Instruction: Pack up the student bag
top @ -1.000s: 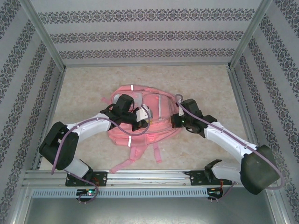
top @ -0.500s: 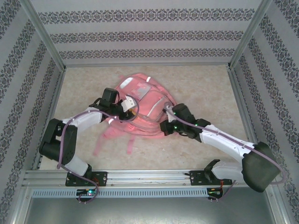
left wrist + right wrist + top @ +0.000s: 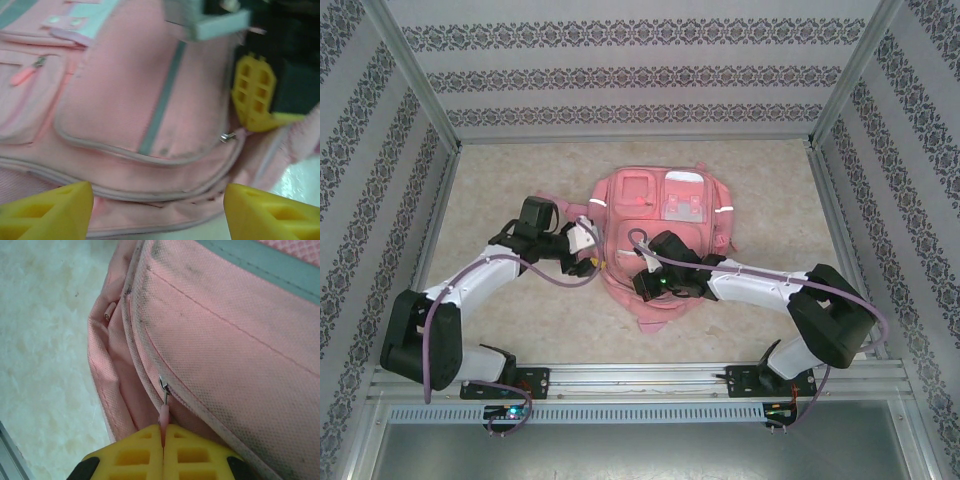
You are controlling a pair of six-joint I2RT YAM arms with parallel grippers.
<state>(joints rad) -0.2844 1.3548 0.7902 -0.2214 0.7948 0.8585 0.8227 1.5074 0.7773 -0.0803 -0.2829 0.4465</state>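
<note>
Firmly on zip pull (image 3: 163, 416): right tool (image 3: 163, 432)

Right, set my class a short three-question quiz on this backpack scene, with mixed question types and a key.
1. True or false: the right gripper is shut on a pink zipper pull of the student bag.
2. Multiple choice: the left gripper has its fingers A) wide apart, B) shut on a shoulder strap, C) shut on a yellow book.
3. Fill in: in the top view, the bag lies flat with its front pockets facing ____.
Key: 1 true; 2 A; 3 up.
</note>
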